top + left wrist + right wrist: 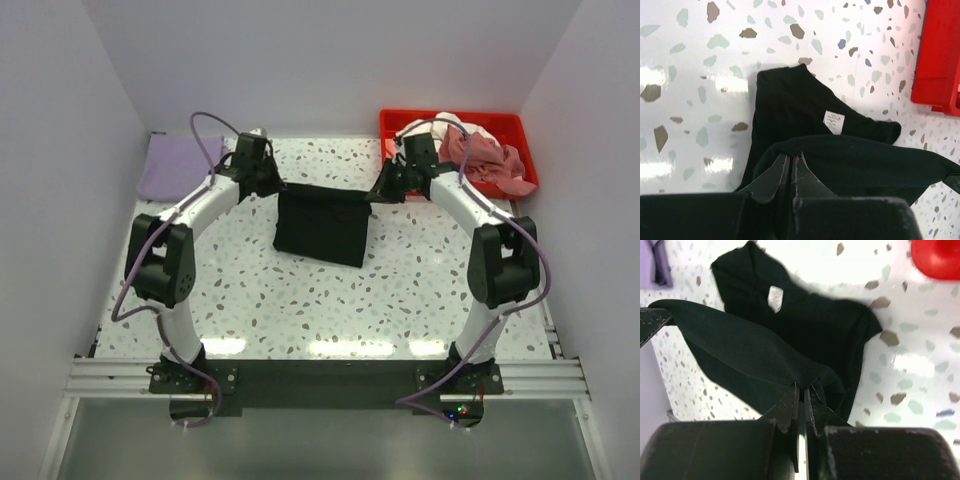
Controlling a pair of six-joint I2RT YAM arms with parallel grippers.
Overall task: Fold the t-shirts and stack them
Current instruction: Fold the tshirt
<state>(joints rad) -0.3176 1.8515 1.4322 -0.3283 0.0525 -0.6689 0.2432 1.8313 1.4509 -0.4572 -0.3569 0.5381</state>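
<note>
Over the speckled tabletop (pixel 300 300), left claw (pixel 791 159) and right claw (pixel 801 389) each clamped one raised corner of the black t-shirt (pixel 320 228).

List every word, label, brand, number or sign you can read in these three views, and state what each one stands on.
White label on the black t-shirt: it carries faint printed lines, too small and blurred to read in either wrist view.
Red tray: no lettering visible.
No other words, numbers or signs can be read anywhere.
</note>
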